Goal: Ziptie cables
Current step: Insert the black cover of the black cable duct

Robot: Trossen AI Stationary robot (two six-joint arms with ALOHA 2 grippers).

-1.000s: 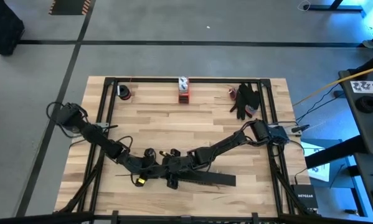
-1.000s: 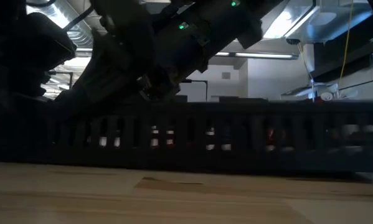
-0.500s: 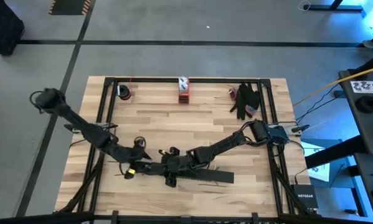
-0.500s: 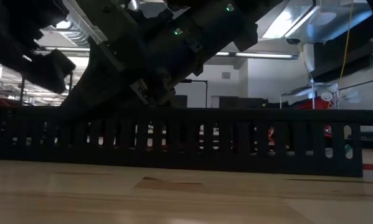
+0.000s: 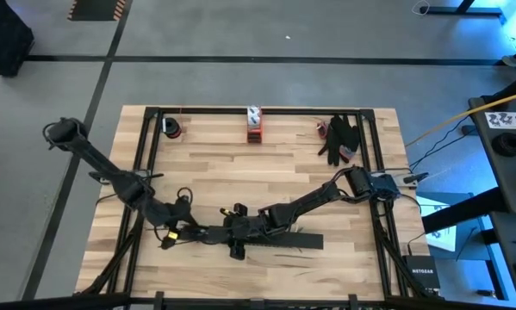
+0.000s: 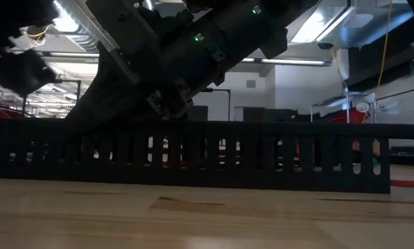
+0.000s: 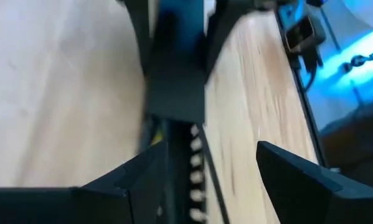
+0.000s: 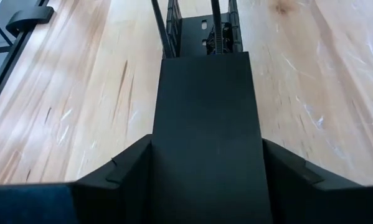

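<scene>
Seemingly to steady it on the worktop (image 5: 240,168), the right claw (image 5: 238,234) grips the slotted bar (image 8: 205,149); the left claw (image 5: 176,231) is partly open.

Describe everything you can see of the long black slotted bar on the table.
The slotted bar is long, black and looks like plastic, a channel whose side wall is cut into a row of upright slots. It lies flat on the wooden table near its front edge, running side to side. The right gripper grips it across its width, fingers against both sides. The left gripper is raised clear of the bar with fingers apart.
</scene>
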